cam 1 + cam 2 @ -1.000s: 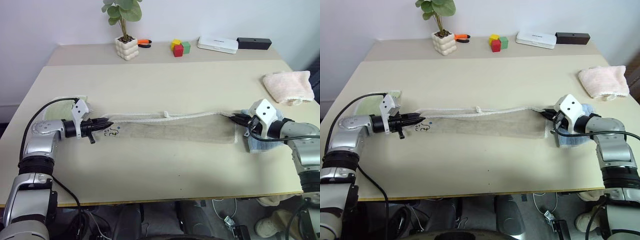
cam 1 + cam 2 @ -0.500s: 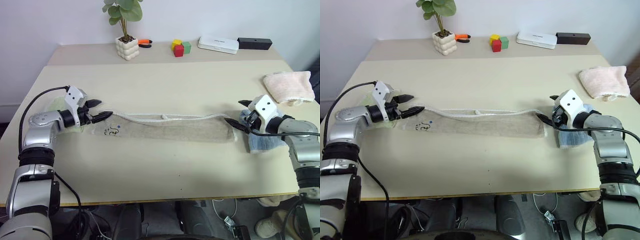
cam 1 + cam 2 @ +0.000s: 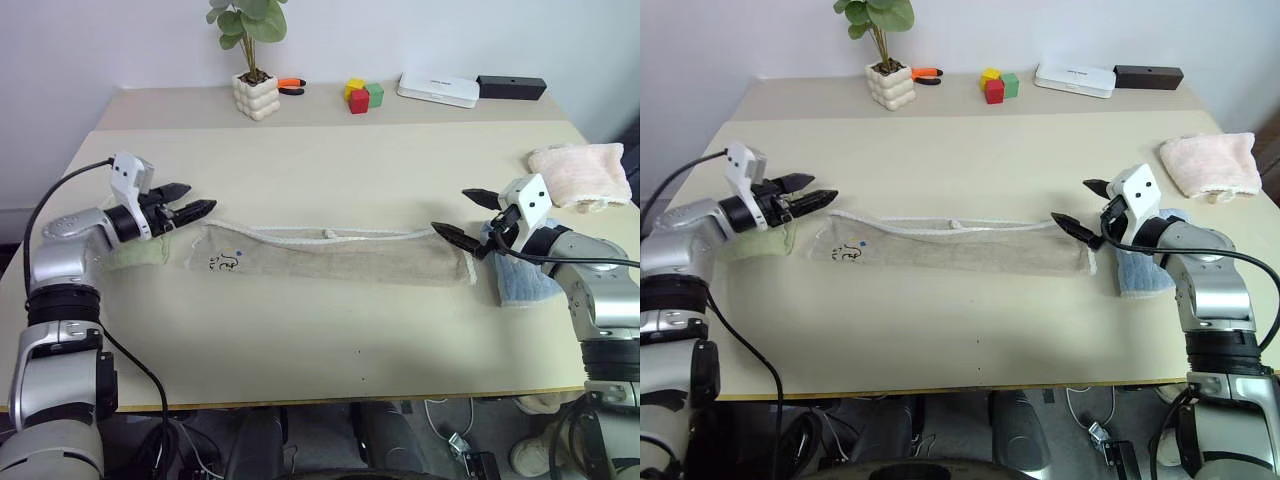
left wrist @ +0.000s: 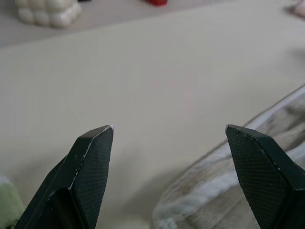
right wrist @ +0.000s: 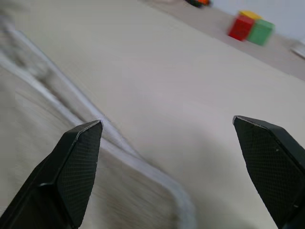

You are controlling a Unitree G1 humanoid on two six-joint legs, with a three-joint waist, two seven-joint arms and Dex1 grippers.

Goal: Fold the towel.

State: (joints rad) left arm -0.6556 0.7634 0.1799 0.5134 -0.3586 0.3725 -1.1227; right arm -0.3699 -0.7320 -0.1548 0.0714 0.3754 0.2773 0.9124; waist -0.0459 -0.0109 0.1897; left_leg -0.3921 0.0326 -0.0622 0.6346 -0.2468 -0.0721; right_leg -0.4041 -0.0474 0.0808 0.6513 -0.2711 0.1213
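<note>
The beige towel (image 3: 340, 255) lies as a long narrow strip across the middle of the table, whitish edging along its far side and a small dark logo (image 3: 222, 263) near its left end. My left gripper (image 3: 190, 199) hovers open just above and beyond that left end, nothing between its fingers. My right gripper (image 3: 462, 212) is open too, raised over the towel's right end and empty. The left wrist view shows the towel's edge (image 4: 238, 176) below the spread fingers (image 4: 93, 162). Its edging (image 5: 71, 102) also runs under the right gripper's fingers (image 5: 78, 162).
A pale green folded towel (image 3: 135, 250) lies under my left arm, a light blue one (image 3: 520, 280) under my right, a pink one (image 3: 580, 172) at the far right. Along the back stand a potted plant (image 3: 252, 85), coloured blocks (image 3: 361, 95), a white box (image 3: 435, 90) and a black box (image 3: 510, 87).
Both grippers have opened and let go of the towel's ends, then risen off the table. The towel still lies as a narrow strip.
</note>
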